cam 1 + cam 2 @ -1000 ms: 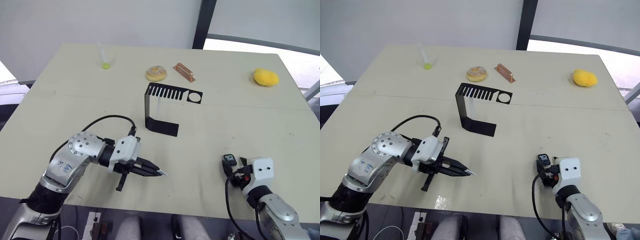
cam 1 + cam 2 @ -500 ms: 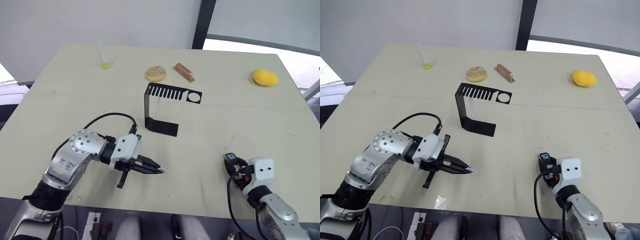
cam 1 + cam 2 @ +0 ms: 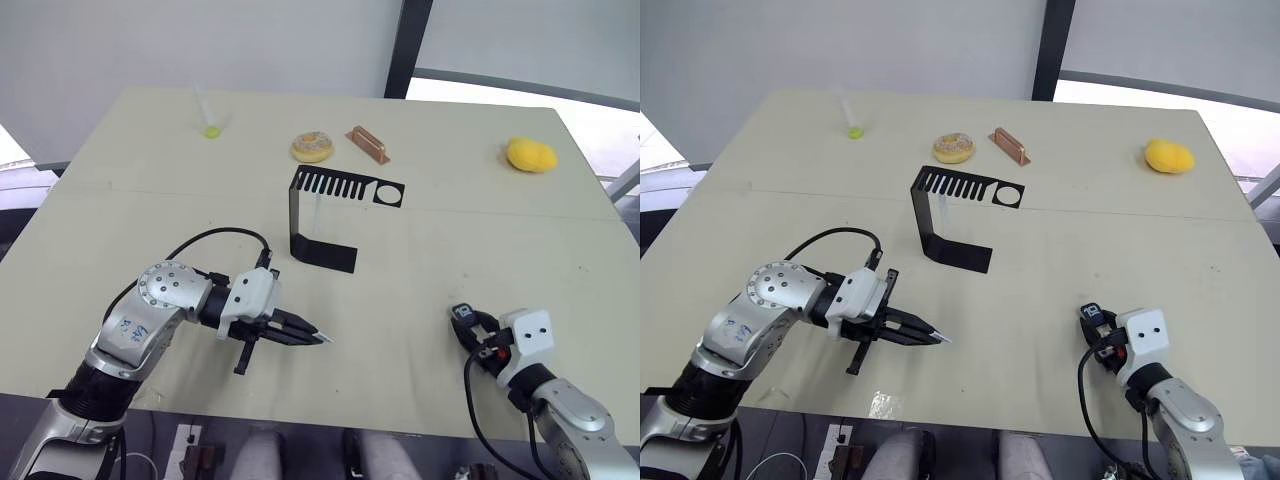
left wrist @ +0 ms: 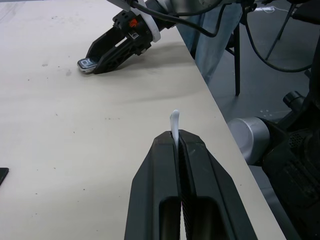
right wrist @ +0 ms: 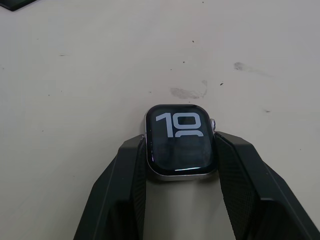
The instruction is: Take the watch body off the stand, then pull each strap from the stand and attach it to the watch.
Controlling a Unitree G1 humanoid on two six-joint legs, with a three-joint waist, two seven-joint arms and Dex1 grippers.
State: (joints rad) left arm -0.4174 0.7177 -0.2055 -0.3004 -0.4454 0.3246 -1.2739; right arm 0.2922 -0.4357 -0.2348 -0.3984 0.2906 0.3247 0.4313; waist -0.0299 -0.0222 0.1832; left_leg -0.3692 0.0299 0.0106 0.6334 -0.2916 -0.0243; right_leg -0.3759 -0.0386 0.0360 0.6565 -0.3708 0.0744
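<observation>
Watch body [image 5: 181, 141] sits clamped between the two black fingers of the right pincer [image 5: 181, 150], screen up with its light digits legible, low over the bench [image 3: 420, 250] near the front edge on the robot's right. The left pincer [image 4: 178, 142] is closed flat on a white strap [image 4: 174, 121], whose free end pokes out a little past the fingertips. From the head camera that pincer [image 3: 318, 338] hangs over the bench toward the left front, its fingers pointing across at the right arm.

What the coming move turns on is the line between them: the strap's tip points to the near side of the watch body, which lies well apart to the right of it, so the strap's long axis runs at an angle to the gap to be closed. In the left wrist view the right pincer [image 4: 95, 59] faces left with the watch [image 4: 86, 63] at its tip, well off to the left of the strap's line. Judging by this, the step in hand is bringing the first strap to the case, and the two arms need to meet with the strap end squared to a slot edge of the case.

The stand [image 3: 322, 215] is behind, mid-bench; a pale strip that may be the second strap [image 3: 318, 212] hangs under its slotted top plate, though it is too faint to be sure.
</observation>
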